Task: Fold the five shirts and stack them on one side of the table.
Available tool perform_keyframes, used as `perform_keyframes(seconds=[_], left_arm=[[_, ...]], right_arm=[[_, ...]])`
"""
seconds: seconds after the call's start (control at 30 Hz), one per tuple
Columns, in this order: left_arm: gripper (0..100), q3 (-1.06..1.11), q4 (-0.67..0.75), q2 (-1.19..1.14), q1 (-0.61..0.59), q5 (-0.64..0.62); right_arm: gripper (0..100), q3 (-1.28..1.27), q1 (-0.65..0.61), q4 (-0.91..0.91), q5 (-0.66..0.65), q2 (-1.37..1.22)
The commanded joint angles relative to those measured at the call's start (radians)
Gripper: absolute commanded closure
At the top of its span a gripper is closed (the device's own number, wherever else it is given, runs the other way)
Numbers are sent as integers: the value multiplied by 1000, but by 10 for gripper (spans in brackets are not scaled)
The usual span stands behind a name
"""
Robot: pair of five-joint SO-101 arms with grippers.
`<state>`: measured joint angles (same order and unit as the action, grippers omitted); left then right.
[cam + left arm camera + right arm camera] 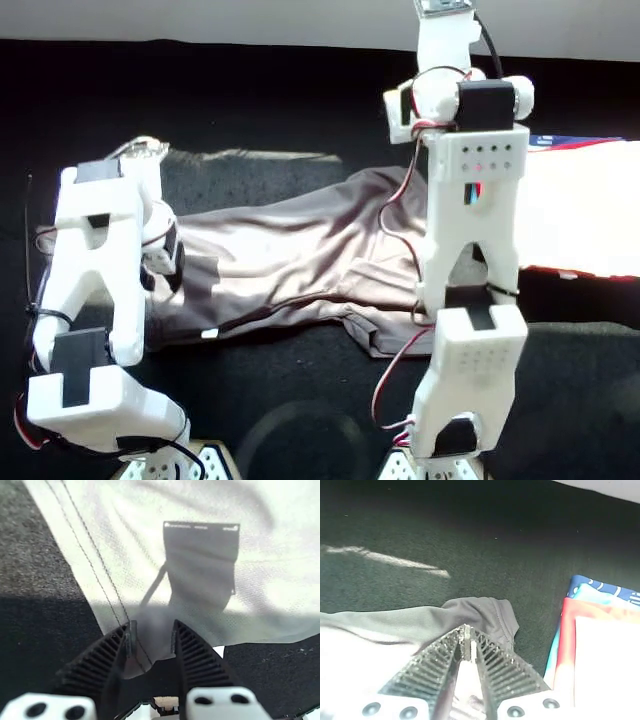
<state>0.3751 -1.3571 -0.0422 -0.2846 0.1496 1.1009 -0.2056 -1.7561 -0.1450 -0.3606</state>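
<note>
The left gripper point(152, 630) was part open over the grey shirt point(290, 260) at its stitched hem, the edge nearest the arms' bases, with fabric showing between the jaws. The shirt lay spread and wrinkled across the black table point(250, 90). At the shirt's far edge the right gripper point(466, 630) was shut on nothing, well above the cloth. Beside the shirt, towards the right arm's side, sat the stack of folded shirts point(580, 200). For a clean fold, both grips should rise together, keep the cloth taut, and lay edge onto edge.
</note>
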Motion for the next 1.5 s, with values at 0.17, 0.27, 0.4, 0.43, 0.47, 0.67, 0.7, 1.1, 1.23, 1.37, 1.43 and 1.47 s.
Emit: perform_keyframes(seconds=[0.17, 0.27, 0.4, 0.43, 0.47, 0.67, 0.7, 1.1, 1.23, 1.37, 1.43, 1.47], left_arm=[[870, 262, 89, 127, -10, 18], [870, 338, 144, 179, -10, 83], [870, 486, 278, 232, -10, 91], [870, 522, 324, 243, -10, 91], [870, 558, 374, 254, -10, 91], [870, 618, 436, 323, -10, 89], [870, 625, 440, 326, -10, 87], [870, 630, 443, 326, -12, 87], [870, 630, 445, 326, -13, 87], [870, 630, 451, 328, -54, 86], [870, 631, 462, 328, -59, 78], [870, 631, 465, 328, -59, 55]], right_arm=[[991, -848, -42, 44, 5, 516], [991, -1150, -24, 203, 3, 581], [991, -1448, -22, 495, 3, 622], [991, -1498, -22, 568, 3, 624], [991, -1540, -22, 647, 3, 624], [991, -1719, -27, 986, 3, 585], [991, -1733, -27, 1004, 3, 562], [991, -1750, -25, 737, -8, 542], [991, -1750, -25, 561, -132, 624], [991, -1751, -21, 427, -203, 777], [991, -1751, -21, 418, -213, 858], [991, -1751, -21, 437, -215, 891]])
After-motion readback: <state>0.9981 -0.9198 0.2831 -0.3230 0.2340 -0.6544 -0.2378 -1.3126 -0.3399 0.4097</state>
